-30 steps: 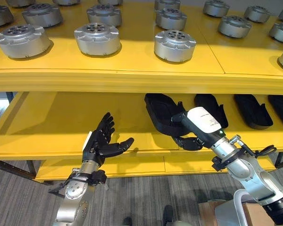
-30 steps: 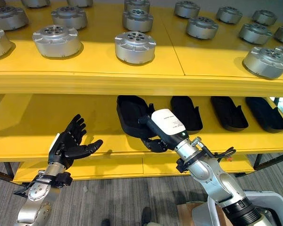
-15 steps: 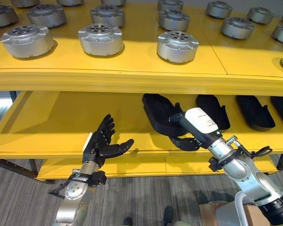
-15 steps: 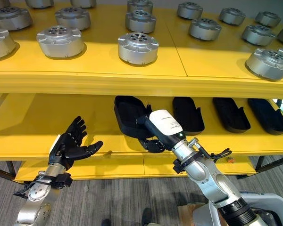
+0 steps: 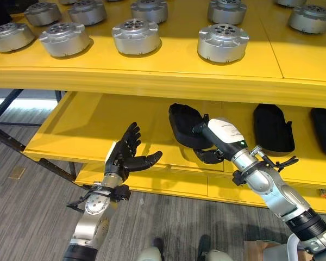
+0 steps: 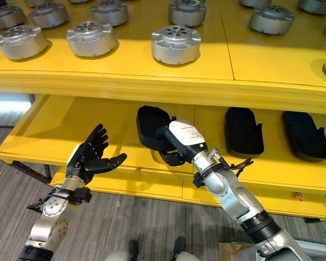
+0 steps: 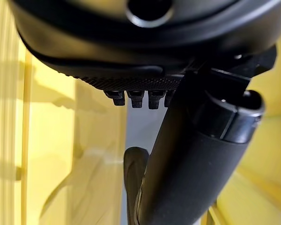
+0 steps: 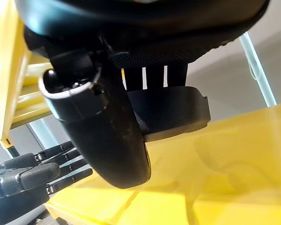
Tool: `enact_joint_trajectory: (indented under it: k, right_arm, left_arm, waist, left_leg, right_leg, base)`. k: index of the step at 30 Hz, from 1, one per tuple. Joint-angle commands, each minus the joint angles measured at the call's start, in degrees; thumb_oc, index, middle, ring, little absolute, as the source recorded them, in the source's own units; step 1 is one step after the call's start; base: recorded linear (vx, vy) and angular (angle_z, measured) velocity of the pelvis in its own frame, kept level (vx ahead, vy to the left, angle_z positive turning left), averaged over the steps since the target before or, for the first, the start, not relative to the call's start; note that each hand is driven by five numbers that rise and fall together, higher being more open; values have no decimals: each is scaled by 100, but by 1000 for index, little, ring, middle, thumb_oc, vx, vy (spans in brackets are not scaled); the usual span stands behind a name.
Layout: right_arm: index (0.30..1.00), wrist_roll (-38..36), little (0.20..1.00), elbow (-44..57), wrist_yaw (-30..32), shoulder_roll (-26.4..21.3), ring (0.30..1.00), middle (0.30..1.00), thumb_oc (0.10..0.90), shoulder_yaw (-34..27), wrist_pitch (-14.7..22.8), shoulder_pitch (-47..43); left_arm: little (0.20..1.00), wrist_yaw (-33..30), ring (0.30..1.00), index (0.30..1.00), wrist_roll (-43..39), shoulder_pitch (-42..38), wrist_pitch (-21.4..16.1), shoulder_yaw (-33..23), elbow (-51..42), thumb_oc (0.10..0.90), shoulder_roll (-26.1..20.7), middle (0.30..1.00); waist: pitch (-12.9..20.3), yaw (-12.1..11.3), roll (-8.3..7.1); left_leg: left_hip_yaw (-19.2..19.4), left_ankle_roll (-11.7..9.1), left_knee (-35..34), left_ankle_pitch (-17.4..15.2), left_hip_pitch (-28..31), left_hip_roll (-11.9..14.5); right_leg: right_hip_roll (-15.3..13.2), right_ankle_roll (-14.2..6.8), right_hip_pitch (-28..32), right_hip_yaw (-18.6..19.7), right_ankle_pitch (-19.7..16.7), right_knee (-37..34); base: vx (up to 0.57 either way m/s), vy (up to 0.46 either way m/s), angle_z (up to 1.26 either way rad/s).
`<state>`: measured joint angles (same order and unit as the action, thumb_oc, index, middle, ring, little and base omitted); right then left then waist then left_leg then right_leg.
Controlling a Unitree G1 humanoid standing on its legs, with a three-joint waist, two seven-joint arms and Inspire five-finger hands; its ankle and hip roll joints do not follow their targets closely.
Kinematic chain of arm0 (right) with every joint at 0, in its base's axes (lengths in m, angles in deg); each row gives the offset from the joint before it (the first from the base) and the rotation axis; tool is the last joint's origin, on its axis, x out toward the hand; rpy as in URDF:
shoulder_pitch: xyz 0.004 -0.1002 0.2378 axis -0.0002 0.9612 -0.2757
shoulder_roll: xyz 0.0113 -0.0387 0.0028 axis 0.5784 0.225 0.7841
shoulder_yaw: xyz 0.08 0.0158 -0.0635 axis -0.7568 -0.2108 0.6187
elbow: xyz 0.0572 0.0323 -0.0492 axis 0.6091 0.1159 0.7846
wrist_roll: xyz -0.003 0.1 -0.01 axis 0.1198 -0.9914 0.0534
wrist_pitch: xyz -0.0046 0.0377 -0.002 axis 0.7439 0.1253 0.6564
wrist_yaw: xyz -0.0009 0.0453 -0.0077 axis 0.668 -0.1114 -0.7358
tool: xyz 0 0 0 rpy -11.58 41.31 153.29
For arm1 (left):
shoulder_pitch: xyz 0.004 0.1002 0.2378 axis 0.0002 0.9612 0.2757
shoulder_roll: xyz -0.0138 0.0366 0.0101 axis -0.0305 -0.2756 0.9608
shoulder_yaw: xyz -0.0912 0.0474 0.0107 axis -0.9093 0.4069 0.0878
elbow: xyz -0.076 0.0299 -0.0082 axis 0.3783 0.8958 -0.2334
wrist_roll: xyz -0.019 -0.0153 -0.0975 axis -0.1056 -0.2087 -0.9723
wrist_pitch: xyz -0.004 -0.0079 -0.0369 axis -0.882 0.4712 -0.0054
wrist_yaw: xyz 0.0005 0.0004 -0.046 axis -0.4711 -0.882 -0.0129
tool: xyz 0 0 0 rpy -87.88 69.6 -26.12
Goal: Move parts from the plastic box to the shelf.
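A black moulded part [image 5: 183, 122] is held up above the yellow lower shelf [image 5: 81, 130]. My right hand [image 5: 224, 134] is at the part's near end, with its thumb under the part and its fingers over the rim. In the right wrist view the part [image 8: 173, 110] sits between the thumb [image 8: 103, 126] and the fingers. My left hand [image 5: 124, 157] hangs in front of the lower shelf's edge, left of the part, palm facing right and fingers spread, holding nothing; its thumb [image 7: 192, 164] shows in the left wrist view.
More black parts [image 5: 273, 128] lie in a row to the right on the lower shelf. Several silver round parts [image 5: 223, 42] stand on the upper shelf [image 5: 152, 76]. The lower shelf's left half is bare. A dark frame bar [image 5: 5, 136] slants at the far left.
The camera has shifted. My right hand and the black part now sit further left of the neighbouring black part. The left hand keeps its open pose.
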<state>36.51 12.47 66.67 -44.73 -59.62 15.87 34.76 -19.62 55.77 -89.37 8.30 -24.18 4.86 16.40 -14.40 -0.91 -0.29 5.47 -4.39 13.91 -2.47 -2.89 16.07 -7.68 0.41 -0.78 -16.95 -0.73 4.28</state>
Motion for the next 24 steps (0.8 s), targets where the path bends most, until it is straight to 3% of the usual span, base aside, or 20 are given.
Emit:
enact_joint_trajectory:
  k: [1, 4, 7, 8, 13, 16, 24]
  right_arm:
    - [300, -40, 300, 682, 411, -151, 300, 300, 400, -347, 497, -533]
    - [300, -109, 300, 731, 363, -359, 300, 300, 400, -482, 504, -486]
    - [300, -175, 300, 657, 405, -365, 300, 300, 400, -525, 475, -414]
    - [300, -169, 300, 698, 423, -356, 300, 300, 400, -667, 490, -138]
    - [300, 148, 300, 760, 459, -267, 300, 300, 400, -758, 562, 147]
    - [300, 297, 300, 757, 590, -163, 300, 300, 400, -756, 391, 131]
    - [300, 414, 300, 730, 842, -128, 300, 300, 400, -868, 162, 40]
  left_arm:
    - [1000, 41, 1000, 1000, -276, 99, -894, -285, -736, 900, -60, 1000]
    - [1000, 76, 1000, 1000, -373, 124, -1033, -225, -683, 900, 4, 1000]
    - [1000, 29, 1000, 1000, -246, 17, -1040, -117, -571, 900, -25, 1000]
    - [1000, 35, 1000, 1000, -345, -36, -961, -68, -473, 900, -13, 1000]
    - [1000, 210, 1000, 1000, -272, 7, -972, -89, -472, 900, -22, 1000]
    - [1000, 285, 1000, 1000, -273, 23, -952, -122, -512, 900, -96, 1000]
    - [1000, 414, 1000, 1000, -281, 35, -787, -144, -625, 900, -173, 1000]
  waist:
    - [574, 171, 64]
    - [595, 311, 165]
    - [570, 388, 221]
    - [571, 444, 231]
    - [576, 461, 240]
    - [632, 389, 138]
    - [695, 288, -20]
  left_leg:
    - [-25, -327, -921, 1709, 439, 598]
    - [350, -431, -1151, 1688, 620, 784]
    - [555, -441, -1158, 1460, 662, 712]
    - [640, -430, -1111, 1238, 684, 564]
    - [791, -400, -1280, 780, 844, 270]
    - [951, -379, -1473, 544, 1014, 174]
    - [1099, -390, -1539, 441, 1079, 202]
  right_leg:
    - [-28, -184, 76, 491, 1116, 1190]
    - [-269, -208, -197, 377, 1269, 1703]
    - [-451, -272, -324, 349, 1324, 1975]
    - [-575, -402, -269, 337, 1173, 1810]
    - [-748, -734, -84, 440, 693, 1143]
    - [-896, -955, 135, 354, 288, 523]
    - [-868, -1051, 344, 276, 84, 51]
  base:
    - [71, 556, 9]
    - [23, 442, -1]
    - [61, 343, 21]
    - [87, 267, 26]
    - [65, 158, 21]
    - [55, -8, -1]
    - [19, -66, -6]
